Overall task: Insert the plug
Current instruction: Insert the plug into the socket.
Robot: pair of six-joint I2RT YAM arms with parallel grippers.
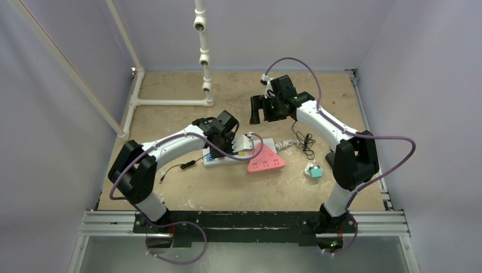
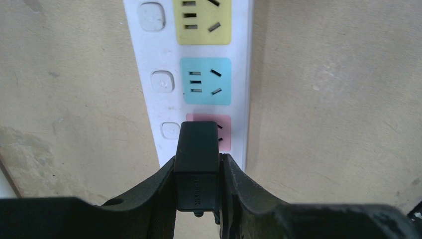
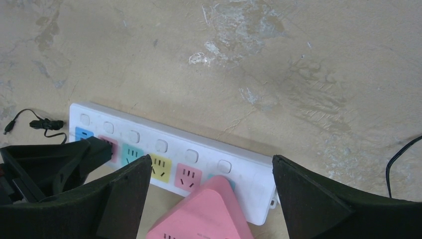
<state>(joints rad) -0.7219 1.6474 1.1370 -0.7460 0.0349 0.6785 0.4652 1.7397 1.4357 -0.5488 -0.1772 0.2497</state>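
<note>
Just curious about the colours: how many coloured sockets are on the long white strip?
6, in a row along the white strip: blue, pink, teal, yellow, second pink, then a second teal mostly hidden under the pink triangular block.

Prongs: hidden beneath the black plug (image 2: 197,164) I grip.
Pink socket (image 2: 226,144): mostly covered by that plug.
Pink triangular power strip (image 3: 204,214): cut off at the bottom edge.
</note>
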